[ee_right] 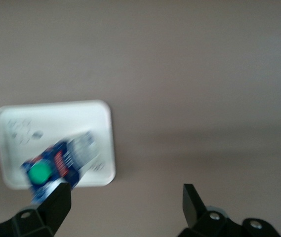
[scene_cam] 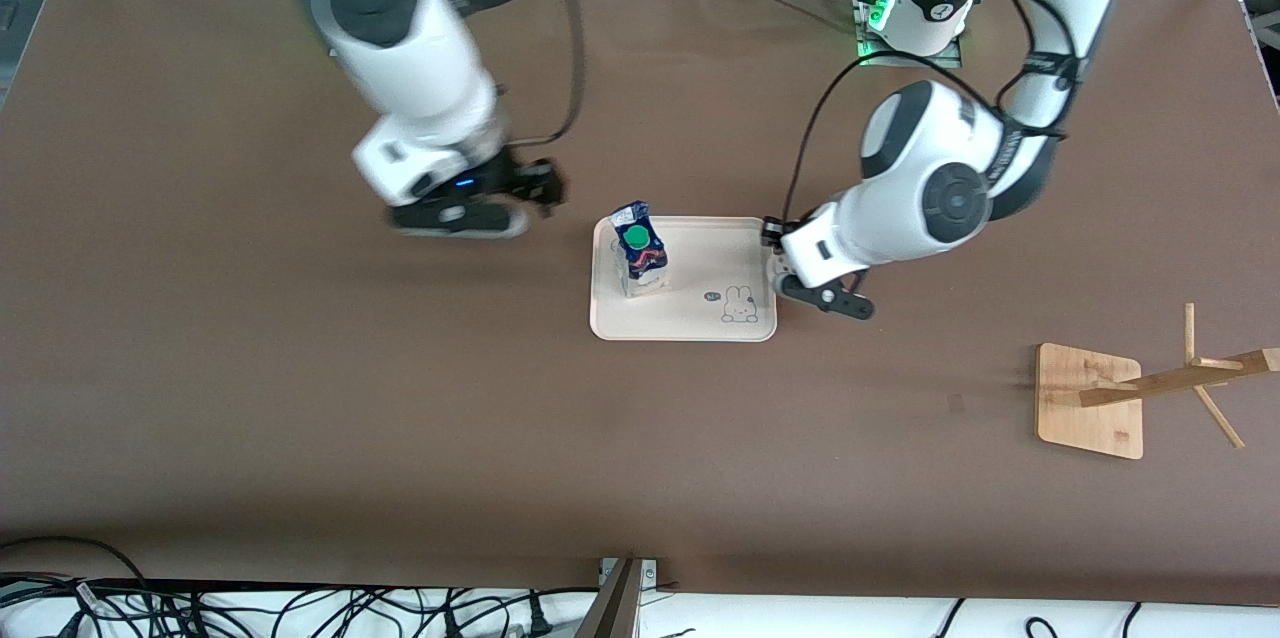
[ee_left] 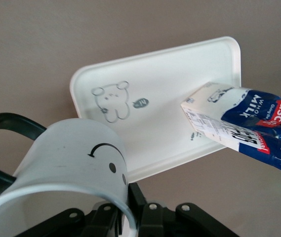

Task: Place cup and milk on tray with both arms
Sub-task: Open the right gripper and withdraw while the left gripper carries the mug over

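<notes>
The cream tray (scene_cam: 700, 318) with its bunny drawing lies mid-table. On it, at the end toward the right arm, stands the blue and white milk (scene_cam: 642, 253) with a green cap. My left gripper (scene_cam: 778, 258) hangs over the tray's edge toward the left arm's end. It is shut on the rim wall of the white smiley cup (ee_left: 71, 153), which tilts in the air above the tray (ee_left: 180, 74) with the milk (ee_left: 244, 123) beside it. The left gripper (ee_left: 130, 197) pinches that wall. My right gripper (scene_cam: 540, 186) is open and empty over bare table beside the tray (ee_right: 56, 118) and the milk (ee_right: 61, 163).
A wooden rack (scene_cam: 1100, 398) with a square base and slanted pegs stands toward the left arm's end, nearer the front camera than the tray. Cables run along the table's edge closest to the front camera.
</notes>
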